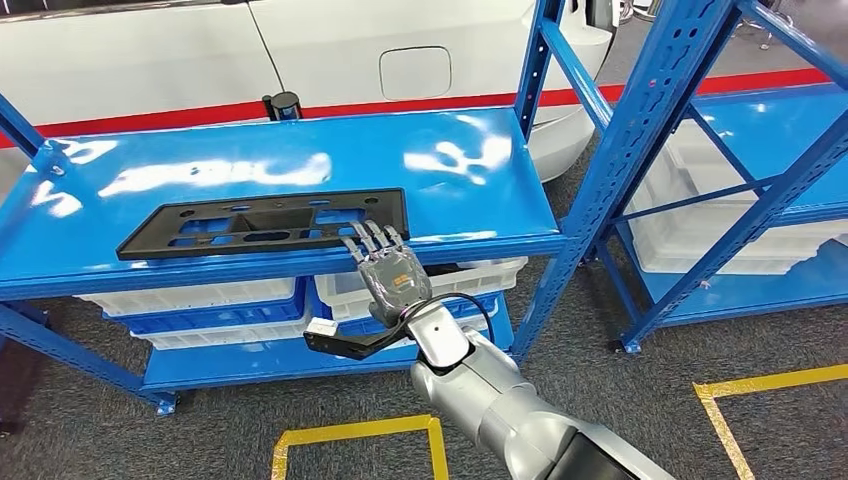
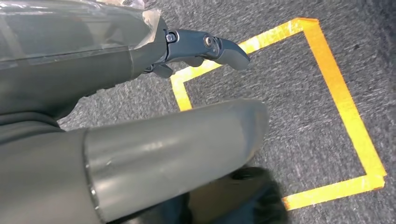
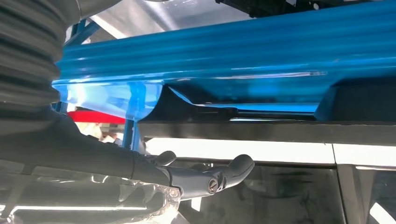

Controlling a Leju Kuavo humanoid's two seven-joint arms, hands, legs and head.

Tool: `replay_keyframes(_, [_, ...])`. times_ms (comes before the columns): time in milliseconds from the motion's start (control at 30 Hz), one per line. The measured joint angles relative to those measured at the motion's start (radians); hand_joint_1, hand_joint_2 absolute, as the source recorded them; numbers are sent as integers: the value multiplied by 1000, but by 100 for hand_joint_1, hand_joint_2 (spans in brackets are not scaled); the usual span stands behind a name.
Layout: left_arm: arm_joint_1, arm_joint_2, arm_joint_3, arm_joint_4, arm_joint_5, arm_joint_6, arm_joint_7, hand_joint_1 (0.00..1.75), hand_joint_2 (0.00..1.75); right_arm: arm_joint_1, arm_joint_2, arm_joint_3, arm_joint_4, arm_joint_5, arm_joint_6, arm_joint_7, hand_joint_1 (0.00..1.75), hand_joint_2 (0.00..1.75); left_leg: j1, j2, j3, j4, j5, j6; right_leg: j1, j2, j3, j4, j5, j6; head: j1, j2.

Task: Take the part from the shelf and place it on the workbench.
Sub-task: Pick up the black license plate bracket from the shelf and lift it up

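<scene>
A flat black part [image 1: 265, 224] with cut-out slots is seen left of centre in the head view, lying on the glossy top board of a blue shelf [image 1: 470, 165], close to its front edge. The right hand [image 1: 390, 268] is raised from lower centre, its fingers [image 1: 372, 238] laid over the part's right end at the shelf's front lip; whether the part is actually gripped cannot be told. A blue upright [image 1: 535, 90] stands just right of the hand, and a slanted brace of a second blue rack [image 1: 655, 120] crosses the upper right. White bins [image 1: 200, 298] are stacked on the lower level under the part, and more white bins [image 1: 720, 235] sit in the rack at right. A white car body [image 1: 330, 50] with a red stripe fills the top behind the shelf. Yellow tape [image 1: 355, 432] is marked on the grey floor at bottom centre. In the left wrist view, the left hand [image 2: 140, 107] hangs over the taped floor with nothing in it, fingers extended and apart.
</scene>
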Motion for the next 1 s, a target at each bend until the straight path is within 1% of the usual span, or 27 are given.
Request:
replay_keyframes(33, [0, 0, 0, 0, 0, 0, 0, 0, 0, -1, 0, 1, 0, 0, 0, 0, 0, 175, -1, 0, 29, -57, 23, 4, 3, 1, 1, 3, -5, 5, -2, 0])
replay_keyframes(67, [0, 0, 0, 0, 0, 0, 0, 0, 0, -1, 0, 1, 1, 0, 0, 0, 0, 175, -3, 0, 47, -92, 33, 9, 6, 1, 2, 5, -9, 10, -2, 0])
replay_keyframes(133, [0, -2, 0, 0, 0, 0, -1, 0, 0, -3, -1, 2, 1, 0, 0, 0, 0, 175, -9, -2, 56, -104, 30, 20, 10, 2, 2, 4, -13, 22, 1, 0])
replay_keyframes(200, [1, -4, 0, 0, -1, 0, 0, 0, 0, -5, 0, 2, 1, 1, 0, 0, 0, 175, -7, -3, 62, -110, 31, 34, 10, 1, -3, 14, -22, 32, 3, 0])
replay_keyframes(233, [1, -5, 0, 0, -2, -1, 0, 0, 0, -7, -1, 2, 1, 1, 0, 0, 0, 175, -6, -2, 67, -114, 32, 42, 11, 0, -16, 42, -36, 33, 7, 0])
replay_keyframes(267, [1, -6, 0, 0, -3, -1, 0, 0, 0, -10, -1, 2, 2, 1, 0, 0, 0, 175, -4, -2, 71, -117, 32, 48, 10, 0, -42, 92, -58, 33, 11, 0])
replay_keyframes(333, [1, -7, 0, 0, -6, -1, 0, 0, 0, -13, -3, 2, 2, 1, 0, 1, 0, 175, -6, -2, 73, -117, 29, 55, 7, -1, -119, 236, -109, 28, 20, 0])
replay_keyframes(367, [1, -7, 0, 0, -7, -2, 0, 0, 0, -13, -3, 2, 3, 2, 0, 1, 0, 175, -7, -2, 73, -117, 28, 56, 7, -1, -154, 293, -123, 30, 23, 0])
replay_keyframes(400, [2, -8, 0, 0, -8, -2, 0, 0, 0, -13, -4, 2, 4, 2, 0, 2, 0, 175, -8, -3, 75, -117, 26, 56, 6, -1, -173, 317, -123, 35, 24, 0])
replay_keyframes(433, [2, -8, 0, 0, -8, -3, 1, 0, 0, -14, -4, 2, 4, 2, 0, 2, 0, 175, -8, -4, 77, -116, 24, 54, 6, -1, -168, 295, -104, 43, 26, 0])
replay_keyframes(467, [2, -9, 0, 0, -8, -4, 1, 0, 0, -14, -3, 2, 4, 2, 0, 2, 0, 175, -8, -6, 81, -116, 22, 52, 5, -1, -142, 234, -74, 50, 29, 0])
replay_keyframes(500, [2, -9, 0, 0, -9, -4, 1, 0, 0, -16, -3, 2, 4, 3, 0, 2, 0, 175, -8, -7, 84, -116, 19, 48, 4, -4, -105, 153, -39, 56, 31, 0])
replay_keyframes(533, [2, -10, 0, 0, -9, -4, 1, 0, 0, -18, -2, 2, 4, 3, 0, 2, 0, 175, -11, -8, 87, -115, 14, 43, 4, -5, -71, 81, -9, 57, 34, 0])
replay_keyframes(567, [2, -10, 0, 0, -9, -4, 1, 0, 0, -20, -2, 2, 4, 3, 0, 2, 0, 175, -13, -9, 89, -114, 11, 38, 4, -7, -49, 34, 9, 52, 35, 0])
replay_keyframes(600, [2, -10, 0, 0, -9, -4, 2, 0, 0, -21, -1, 3, 4, 2, 0, 2, 0, 175, -14, -8, 89, -114, 8, 33, 6, -8, -40, 14, 16, 45, 35, 0])
replay_keyframes(633, [2, -10, 0, 0, -9, -3, 2, 0, 0, -22, -1, 4, 4, 2, 0, 2, 0, 175, -14, -8, 90, -114, 6, 27, 8, -7, -39, 14, 17, 36, 33, 0])
replay_keyframes(700, [2, -11, 0, 0, -9, -2, 2, 0, 0, -25, 0, 5, 1, -2, 1, 2, 0, 175, -8, -6, 89, -109, -1, 16, 3, -6, -35, 10, 18, 20, 29, 0])
replay_keyframes(733, [1, -11, 0, 0, -9, -1, 2, 0, 0, -28, 1, 6, -1, -4, 1, 2, 0, 175, -6, -5, 81, -89, -15, 11, -1, -5, -30, 7, 18, 12, 26, 0])
replay_keyframes(767, [1, -11, 0, 0, -9, -1, 2, 0, 0, -31, 1, 8, -3, -6, 1, 2, 0, 175, -5, -4, 62, -47, -39, 7, -3, -5, -25, 4, 17, 4, 20, 0])
replay_keyframes(800, [1, -10, 0, 0, -9, 0, 2, 0, 0, -33, 1, 10, -4, -6, 3, 2, 0, 175, -4, -3, 33, 13, -68, 3, -2, -5, -21, 4, 15, -1, 14, 0])
replay_keyframes(833, [2, -10, 0, 0, -9, 0, 2, 0, 0, -34, 1, 12, -5, -6, 4, 2, 0, 175, -3, -3, -4, 84, -99, 0, 0, -6, -19, 4, 13, -6, 8, 0])
replay_keyframes(867, [3, -10, 0, 0, -9, 0, 2, 0, 0, -34, 1, 14, -5, -6, 5, 2, 0, 175, -3, -3, -38, 142, -118, -2, 2, -6, -18, 4, 11, -8, 5, 0])
replay_keyframes(900, [4, -10, 0, 0, -9, 0, 2, 0, 0, -33, 1, 16, -5, -6, 6, 2, 0, 175, -3, -3, -60, 171, -118, -3, 4, -5, -16, 4, 9, -10, 4, 0])
replay_keyframes(933, [4, -10, 0, 0, -9, 0, 2, 0, 0, -32, 1, 17, -5, -6, 6, 2, 0, 175, -3, -2, -63, 162, -98, -2, 6, -4, -14, 5, 7, -11, 3, 0])
replay_keyframes(967, [4, -10, 0, 0, -9, 0, 2, 0, 0, -32, 1, 19, -6, -6, 6, 2, 0, 175, -3, -2, -47, 116, -62, 0, 7, -3, -10, 5, 4, -11, 2, 0])
replay_keyframes(1000, [4, -10, 0, 0, -9, 0, 2, 0, 0, -33, 1, 20, -6, -6, 6, 2, 0, 175, -3, -2, -16, 46, -19, 4, 8, -2, -6, 5, 1, -9, 1, 0])
